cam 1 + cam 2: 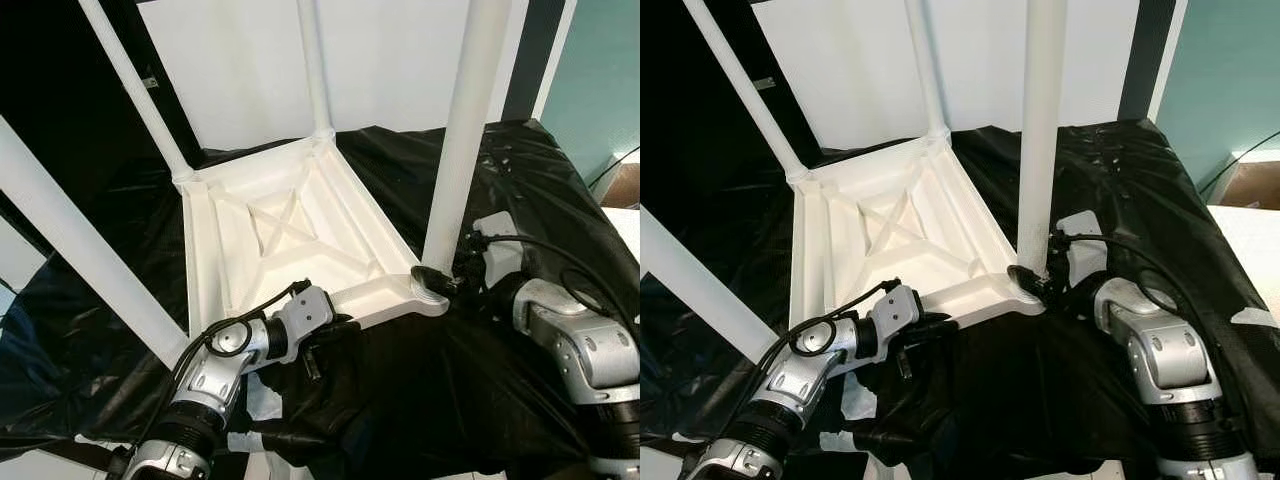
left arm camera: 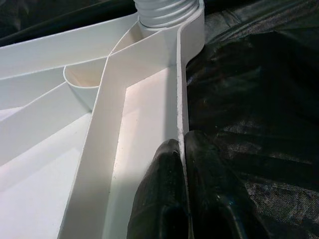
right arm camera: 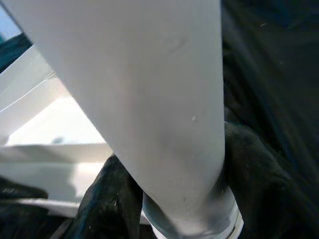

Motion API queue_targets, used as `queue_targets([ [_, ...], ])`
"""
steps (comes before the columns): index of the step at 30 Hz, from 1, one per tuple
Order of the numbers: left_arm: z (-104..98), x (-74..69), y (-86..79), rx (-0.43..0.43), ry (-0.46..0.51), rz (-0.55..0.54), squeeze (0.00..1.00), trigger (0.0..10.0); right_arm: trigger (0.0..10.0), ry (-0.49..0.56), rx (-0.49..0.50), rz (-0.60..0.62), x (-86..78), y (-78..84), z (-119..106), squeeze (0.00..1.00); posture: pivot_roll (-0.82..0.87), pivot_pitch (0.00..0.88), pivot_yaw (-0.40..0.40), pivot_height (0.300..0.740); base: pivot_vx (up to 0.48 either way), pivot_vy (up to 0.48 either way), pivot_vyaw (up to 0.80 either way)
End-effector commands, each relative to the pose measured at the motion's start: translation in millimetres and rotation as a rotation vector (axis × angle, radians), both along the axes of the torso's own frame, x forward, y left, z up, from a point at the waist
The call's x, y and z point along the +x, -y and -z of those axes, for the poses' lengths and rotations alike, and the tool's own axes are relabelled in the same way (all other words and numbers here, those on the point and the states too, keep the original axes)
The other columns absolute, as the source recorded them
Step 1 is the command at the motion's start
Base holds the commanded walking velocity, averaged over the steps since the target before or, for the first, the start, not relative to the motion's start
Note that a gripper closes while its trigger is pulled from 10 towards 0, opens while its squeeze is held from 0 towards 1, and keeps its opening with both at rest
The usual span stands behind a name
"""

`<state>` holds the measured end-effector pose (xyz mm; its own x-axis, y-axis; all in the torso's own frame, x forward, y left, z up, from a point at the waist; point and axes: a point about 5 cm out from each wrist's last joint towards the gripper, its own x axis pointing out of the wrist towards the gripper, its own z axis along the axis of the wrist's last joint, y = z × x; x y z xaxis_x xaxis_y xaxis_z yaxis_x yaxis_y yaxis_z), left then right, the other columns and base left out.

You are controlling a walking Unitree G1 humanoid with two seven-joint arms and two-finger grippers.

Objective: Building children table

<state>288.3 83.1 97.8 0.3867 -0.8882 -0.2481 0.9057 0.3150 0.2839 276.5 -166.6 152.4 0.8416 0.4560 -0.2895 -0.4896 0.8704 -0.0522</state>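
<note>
Your left gripper (image 2: pixel 183 189) pinches the upturned white plastic table's rim (image 2: pixel 182 99); your right gripper (image 3: pixel 174 199) clamps its white tubular leg (image 1: pixel 462 140).

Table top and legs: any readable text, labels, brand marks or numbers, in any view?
None. The white table top, its legs, the black sheet and both arms carry no legible text. The left claw pinches the top's rim; the right claw grips a leg's base.

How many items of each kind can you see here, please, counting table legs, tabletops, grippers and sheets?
White table legs: 4
White tabletop: 1
Left gripper: 1
Right gripper: 1
Black sheet: 1
Total: 8
</note>
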Motion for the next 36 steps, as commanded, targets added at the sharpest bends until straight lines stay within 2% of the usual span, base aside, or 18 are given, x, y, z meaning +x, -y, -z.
queue_targets([
  [1, -25.8, 14.1, 2.8, -0.161, 0.142, -0.163, 0.0, 10.0, 10.0, -0.221, 0.05, -0.127, -21.6, -31.4, 44.5, 0.0, -0.07, 0.0, 0.099, 0.74, 0.0, 0.0, 0.0],
  [4, -25.3, 13.6, 2.4, -0.163, 0.142, -0.166, 0.0, 10.0, 10.0, -0.216, 0.028, -0.122, -25.8, -32.3, 47.5, 0.0, -0.07, 0.0, 0.099, 0.74, 0.0, 0.0, 0.0],
  [5, -25.0, 13.4, 2.1, -0.164, 0.142, -0.167, 0.0, 10.0, 10.0, -0.185, 0.019, -0.112, -24.7, -31.3, 45.2, 0.44, -0.07, 0.0, 0.099, 0.74, 0.0, 0.0, 0.0],
  [6, -24.6, 13.1, 1.8, -0.163, 0.141, -0.167, 0.0, 10.0, 10.0, -0.146, 0.024, -0.089, -20.7, -28.5, 40.3, 1.0, -0.07, 0.0, 0.099, 0.74, 0.0, 0.0, 0.0],
  [8, -24.2, 12.9, 1.7, -0.163, 0.14, -0.167, 0.0, 10.0, 10.0, -0.058, -0.017, -0.094, -13.1, -22.8, 33.1, 1.0, -0.07, 0.0, 0.099, 0.74, 0.0, 0.0, 0.0],
  [12, -24.1, 12.9, 2.1, -0.163, 0.14, -0.165, 0.0, 10.0, 10.0, -0.04, -0.046, -0.097, -10.2, -19.6, 32.7, 0.99, -0.07, 0.0, 0.099, 0.74, 0.0, 0.0, 0.0],
  [13, -24.3, 13.0, 3.0, -0.164, 0.14, -0.162, 0.0, 10.0, 10.0, -0.007, -0.086, -0.112, -6.8, -16.3, 32.1, 0.0, -0.08, 0.0, 0.103, 0.74, 0.0, 0.0, 0.0],
  [14, -24.6, 13.3, 4.6, -0.165, 0.141, -0.157, 0.0, 10.0, 10.0, 0.035, -0.14, -0.136, -0.9, -11.7, 31.7, 0.0, -0.09, 0.0, 0.106, 0.74, 0.0, 0.0, 0.0],
  [24, -24.9, 13.0, 5.8, -0.164, 0.141, -0.146, 0.0, 10.0, 10.0, 0.186, -0.209, -0.253, 19.9, -6.3, 18.0, 0.0, -0.09, 0.0, 0.112, 0.74, 0.0, 0.0, 0.0],
  [28, -24.8, 12.3, 4.9, -0.162, 0.142, -0.149, 0.0, 10.0, 10.0, 0.266, -0.27, -0.319, 30.6, -0.7, 9.3, 0.0, -0.07, 0.0, 0.107, 0.74, 0.0, 0.0, 0.0],
  [36, -24.1, 10.8, 4.0, -0.161, 0.143, -0.153, 0.0, 10.0, 10.0, 0.312, -0.255, -0.346, 34.3, 1.6, 5.1, 0.0, -0.05, 0.0, 0.103, 0.74, 0.0, 0.0, 0.0],
])
